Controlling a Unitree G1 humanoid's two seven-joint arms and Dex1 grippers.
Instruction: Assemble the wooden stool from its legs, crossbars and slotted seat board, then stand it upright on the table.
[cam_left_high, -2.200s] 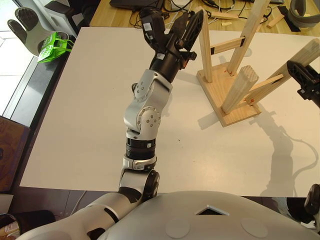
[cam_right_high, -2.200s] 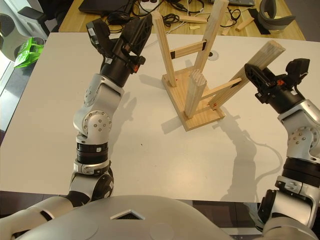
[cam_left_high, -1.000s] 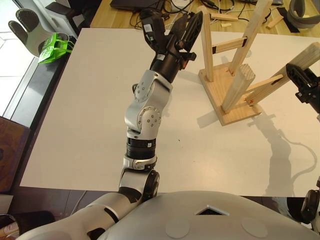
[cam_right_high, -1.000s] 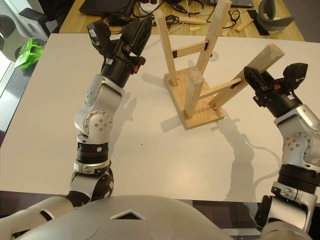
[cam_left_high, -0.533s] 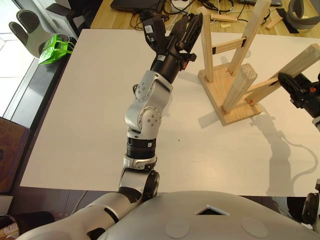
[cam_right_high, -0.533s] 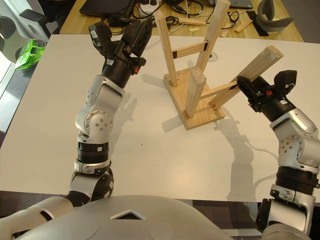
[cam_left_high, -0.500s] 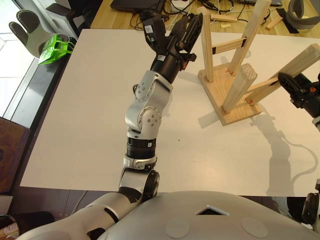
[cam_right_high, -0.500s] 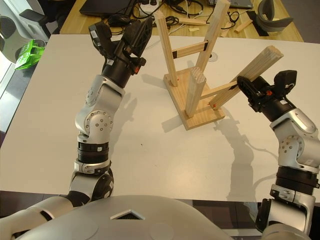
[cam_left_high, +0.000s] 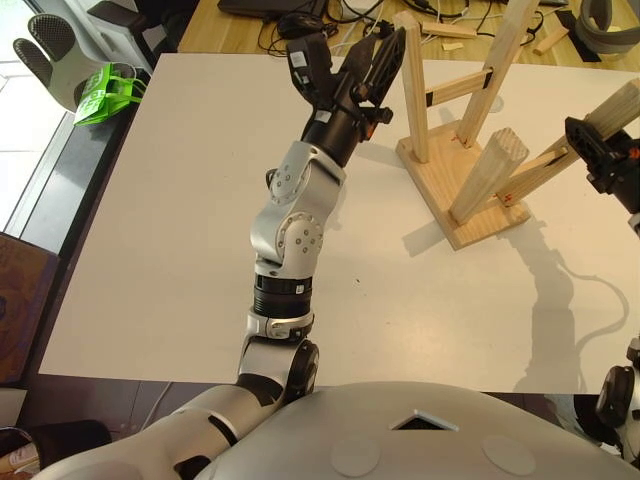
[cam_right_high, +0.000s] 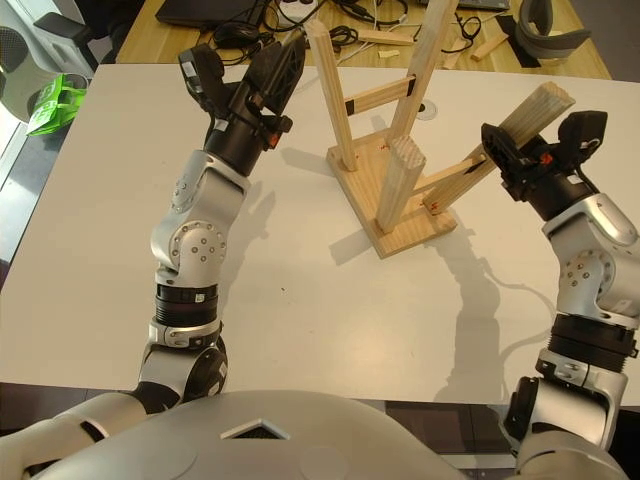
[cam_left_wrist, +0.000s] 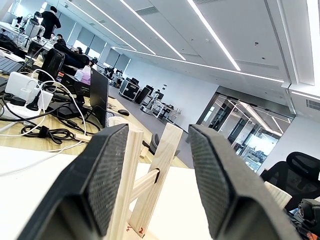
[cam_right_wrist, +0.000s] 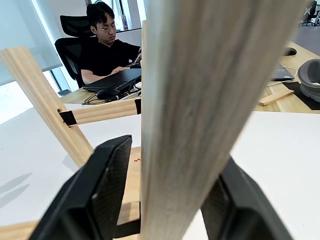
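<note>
The right pincer (cam_right_high: 506, 146) was open around a slanting leg (cam_right_high: 540, 108) of the stool (cam_left_high: 485, 175), with a pad on each side of the wood (the wrist view showed a gap between the left pad and the wood). From the head views its far finger was hidden behind that leg. Just below the pincer a crossbar (cam_left_high: 538, 164) ran from the slanting leg towards the near leg (cam_right_high: 398, 185). Past that, the stool stood upside down, its seat board (cam_right_high: 362, 195) on the white table (cam_right_high: 300, 300) and its legs pointing up. Whether the board lay flat or had one edge lifted could not be made out. The tallest leg (cam_right_high: 430, 45) was cut off by the upper edge. Across the stool from the right pincer, the left pincer (cam_left_high: 372, 60) hung with its fingers spread apart and nothing between them, just beside the outer leg (cam_right_high: 332, 100). Contact there could not be told.
</note>
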